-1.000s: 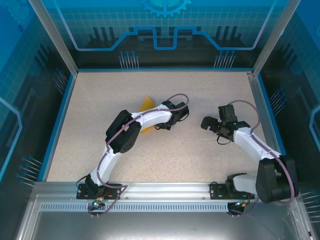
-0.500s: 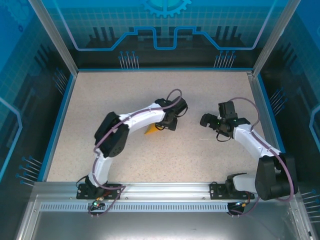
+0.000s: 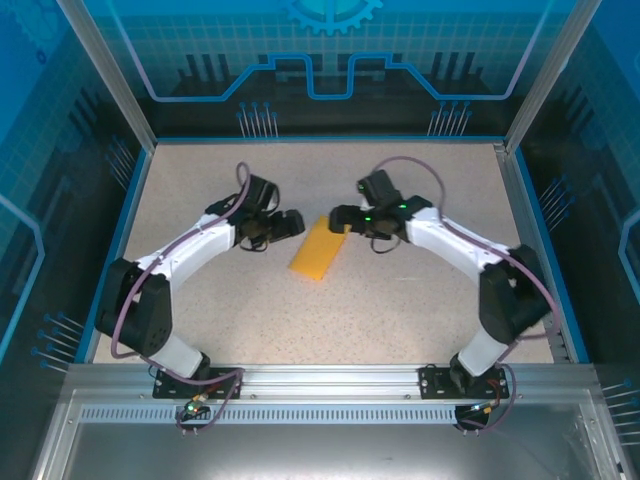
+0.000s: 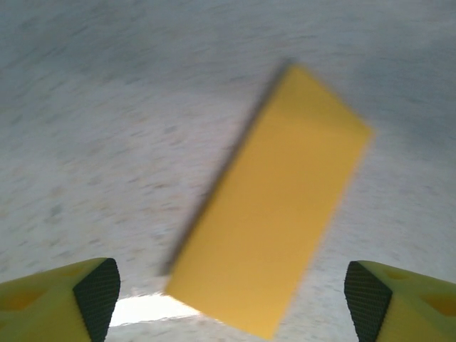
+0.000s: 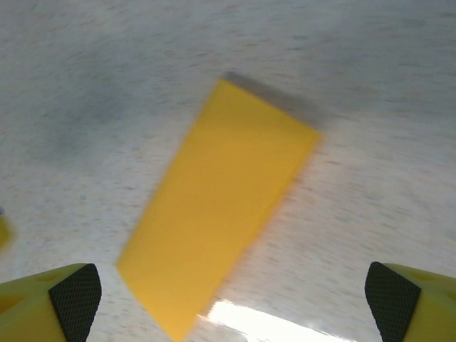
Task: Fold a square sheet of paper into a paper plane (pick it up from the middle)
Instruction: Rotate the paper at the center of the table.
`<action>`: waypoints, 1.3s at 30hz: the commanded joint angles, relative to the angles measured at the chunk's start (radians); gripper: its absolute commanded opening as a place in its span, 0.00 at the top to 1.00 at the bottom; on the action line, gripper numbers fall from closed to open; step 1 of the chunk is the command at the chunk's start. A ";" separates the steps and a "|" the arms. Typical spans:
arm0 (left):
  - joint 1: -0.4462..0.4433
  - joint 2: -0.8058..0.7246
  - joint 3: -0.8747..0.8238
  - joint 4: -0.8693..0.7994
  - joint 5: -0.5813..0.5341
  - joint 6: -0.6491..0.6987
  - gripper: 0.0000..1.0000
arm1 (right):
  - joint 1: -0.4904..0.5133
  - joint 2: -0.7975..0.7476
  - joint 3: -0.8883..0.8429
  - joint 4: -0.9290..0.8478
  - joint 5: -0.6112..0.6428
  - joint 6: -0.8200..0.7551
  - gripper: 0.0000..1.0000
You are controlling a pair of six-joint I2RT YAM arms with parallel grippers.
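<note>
Paper (image 3: 320, 250) sits between left claw (image 3: 288, 224) and right claw (image 3: 340, 221) overhead, blurred close-up.

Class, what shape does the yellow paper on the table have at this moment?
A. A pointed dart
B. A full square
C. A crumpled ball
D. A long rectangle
D: the paper lies flat on the table with two long sides, two short sides and four corners. It has no point and no crumpling.
</note>
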 commanded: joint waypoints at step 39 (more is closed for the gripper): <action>0.226 -0.238 -0.307 0.122 0.142 -0.075 0.02 | 0.167 0.284 0.104 -0.254 -0.274 -0.430 0.20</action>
